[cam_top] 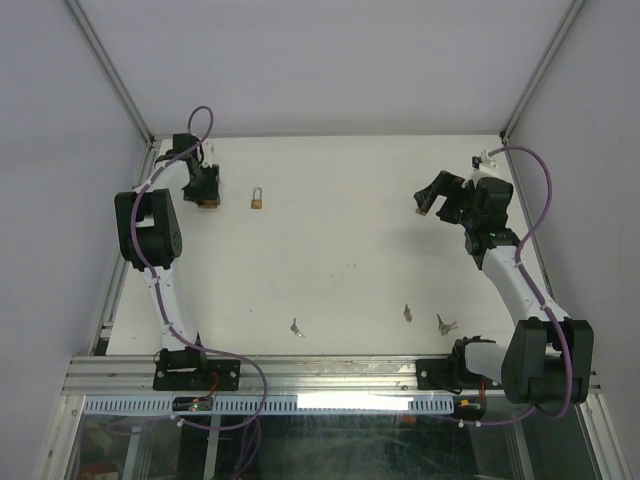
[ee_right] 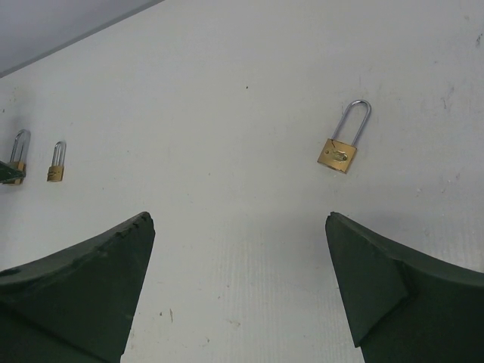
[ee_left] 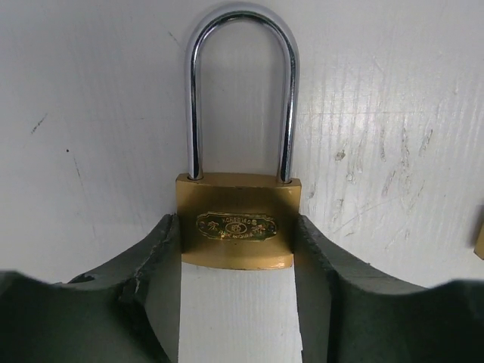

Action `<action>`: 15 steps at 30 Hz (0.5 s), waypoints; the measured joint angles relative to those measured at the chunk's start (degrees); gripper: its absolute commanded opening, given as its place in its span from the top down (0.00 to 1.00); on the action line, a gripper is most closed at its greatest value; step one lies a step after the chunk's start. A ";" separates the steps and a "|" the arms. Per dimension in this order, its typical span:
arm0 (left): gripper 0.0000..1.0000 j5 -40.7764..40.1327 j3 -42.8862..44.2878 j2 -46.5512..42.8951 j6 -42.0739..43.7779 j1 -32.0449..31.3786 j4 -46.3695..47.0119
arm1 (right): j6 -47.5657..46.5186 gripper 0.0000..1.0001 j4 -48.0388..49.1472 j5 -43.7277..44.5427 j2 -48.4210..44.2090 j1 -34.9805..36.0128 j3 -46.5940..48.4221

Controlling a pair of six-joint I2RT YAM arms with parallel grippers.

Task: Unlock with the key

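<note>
A brass padlock (ee_left: 236, 227) with a steel shackle lies flat on the white table at the far left. My left gripper (ee_left: 237, 234) is shut on its body, one pad against each side; from above the same gripper (cam_top: 206, 196) covers it. A second padlock (cam_top: 258, 200) lies just to its right, and a third padlock (ee_right: 338, 155) lies ahead of my right gripper (ee_right: 238, 227), which hovers open over bare table at the far right (cam_top: 432, 197). Three small keys lie near the front edge: one key (cam_top: 296, 327), another key (cam_top: 407, 314) and a third key (cam_top: 443, 324).
The white table (cam_top: 340, 240) is walled by pale panels on three sides, with metal posts at the back corners. An aluminium rail (cam_top: 330, 375) carrying both arm bases runs along the near edge. A purple cable loops off each arm.
</note>
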 measured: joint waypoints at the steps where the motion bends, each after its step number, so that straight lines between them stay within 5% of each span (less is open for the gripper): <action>1: 0.90 -0.02 0.09 0.00 0.00 0.00 -0.07 | 0.04 0.01 0.00 -0.02 0.00 0.00 0.00; 3: 1.00 -0.04 0.20 0.00 -0.46 0.00 -0.20 | 0.11 0.01 0.00 -0.04 -0.02 0.00 0.00; 15: 1.00 5.49 0.61 -2.84 -7.30 0.52 -3.26 | 2.80 0.01 -0.94 -2.21 0.00 5.14 3.50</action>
